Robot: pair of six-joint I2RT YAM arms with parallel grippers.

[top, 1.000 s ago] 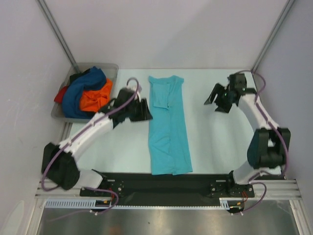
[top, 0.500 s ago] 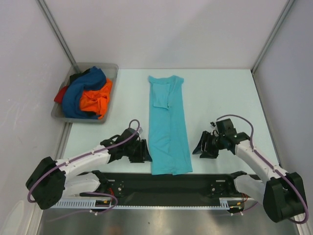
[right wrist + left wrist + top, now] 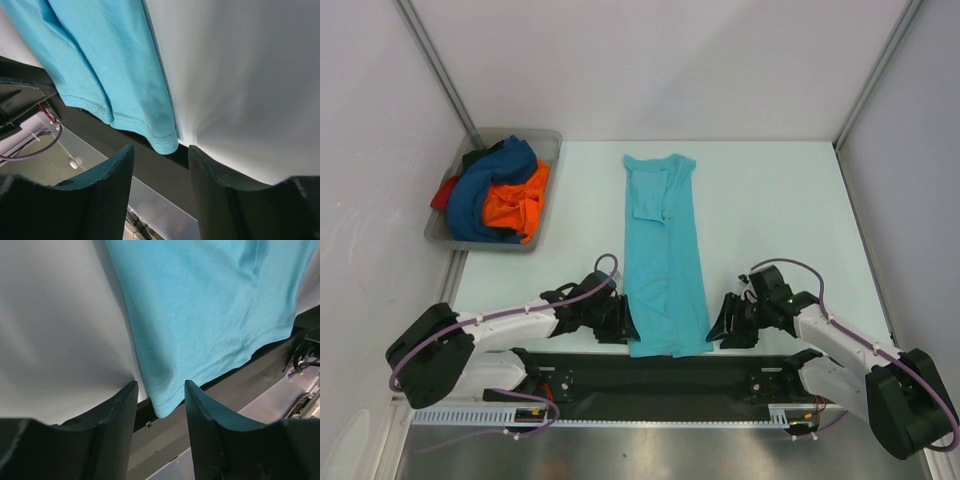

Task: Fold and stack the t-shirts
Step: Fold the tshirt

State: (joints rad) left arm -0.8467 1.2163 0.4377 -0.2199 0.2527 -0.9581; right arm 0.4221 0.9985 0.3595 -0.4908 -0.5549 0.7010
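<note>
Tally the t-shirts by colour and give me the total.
turquoise t-shirt: 1, flat on the table
dark blue t-shirt: 1, in the grey tray
orange t-shirt: 1, in the tray
red t-shirt: 1, in the tray
black t-shirt: 1, in the tray
Total: 5 visible; the pile may hide more.

No lettering, label, brand or number can be read in any of the views. The turquoise t-shirt [image 3: 665,255] shows only plain cloth where it is seen close, and the small fittings on the black base plate [image 3: 660,375] are too blurred to read
</note>
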